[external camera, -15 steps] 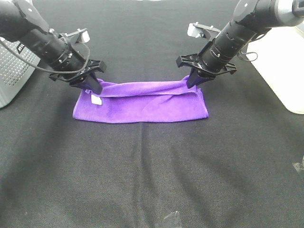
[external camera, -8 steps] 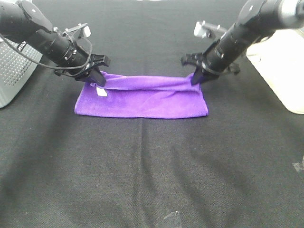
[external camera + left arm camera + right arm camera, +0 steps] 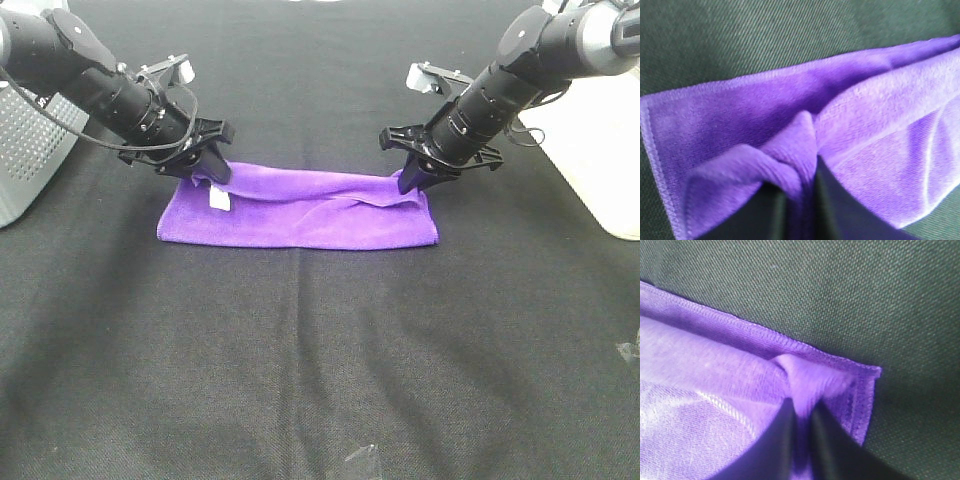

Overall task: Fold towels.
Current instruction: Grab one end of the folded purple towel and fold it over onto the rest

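Note:
The bright purple towel (image 3: 300,210) lies folded in a long band on the black table, with its small white tag (image 3: 219,199) near the left end. My left gripper (image 3: 212,172) is opening on the towel's upper layer at the far left corner; the left wrist view shows the fold (image 3: 800,150) between the dark fingers. My right gripper (image 3: 410,180) is opening on the upper layer at the far right corner, with the cloth (image 3: 800,385) bunched between its fingers. The held edge sits low, just above the lower layer.
A grey perforated box (image 3: 25,150) stands at the left edge. A cream-white object (image 3: 600,140) lies at the right edge. Bits of clear tape (image 3: 362,462) lie near the front. The black cloth table (image 3: 320,360) spreads all around.
Both grippers stayed nearly in place with the held edge, and are now opening to let it go. The upper layer now lies lower over the towel's far part.

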`<state>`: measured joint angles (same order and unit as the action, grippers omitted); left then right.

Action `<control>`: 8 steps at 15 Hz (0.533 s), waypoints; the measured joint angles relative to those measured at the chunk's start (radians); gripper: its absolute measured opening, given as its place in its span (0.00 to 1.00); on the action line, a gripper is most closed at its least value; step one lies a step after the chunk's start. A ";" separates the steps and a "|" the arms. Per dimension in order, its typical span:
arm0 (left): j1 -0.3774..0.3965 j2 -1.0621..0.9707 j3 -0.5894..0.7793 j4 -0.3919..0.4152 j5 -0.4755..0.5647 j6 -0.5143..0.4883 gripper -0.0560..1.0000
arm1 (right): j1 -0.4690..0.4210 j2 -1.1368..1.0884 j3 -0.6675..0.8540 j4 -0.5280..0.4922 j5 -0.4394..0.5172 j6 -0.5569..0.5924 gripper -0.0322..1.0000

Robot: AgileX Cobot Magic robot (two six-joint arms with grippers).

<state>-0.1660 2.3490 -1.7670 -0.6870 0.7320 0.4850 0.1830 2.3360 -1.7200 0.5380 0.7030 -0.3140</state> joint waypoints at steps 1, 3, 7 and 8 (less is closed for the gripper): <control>0.000 0.000 0.000 0.021 0.000 0.000 0.47 | 0.000 0.000 0.000 -0.002 0.010 0.000 0.35; 0.000 0.000 -0.023 0.110 0.035 -0.023 0.65 | 0.000 -0.004 0.000 -0.025 0.033 0.000 0.55; 0.000 0.000 -0.189 0.398 0.293 -0.231 0.77 | 0.000 -0.076 -0.006 -0.092 0.131 0.002 0.65; 0.002 0.000 -0.217 0.431 0.346 -0.246 0.77 | 0.000 -0.105 -0.011 -0.123 0.178 0.022 0.65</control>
<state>-0.1640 2.3490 -1.9840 -0.2560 1.0780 0.2390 0.1830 2.2310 -1.7310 0.4150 0.8810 -0.2920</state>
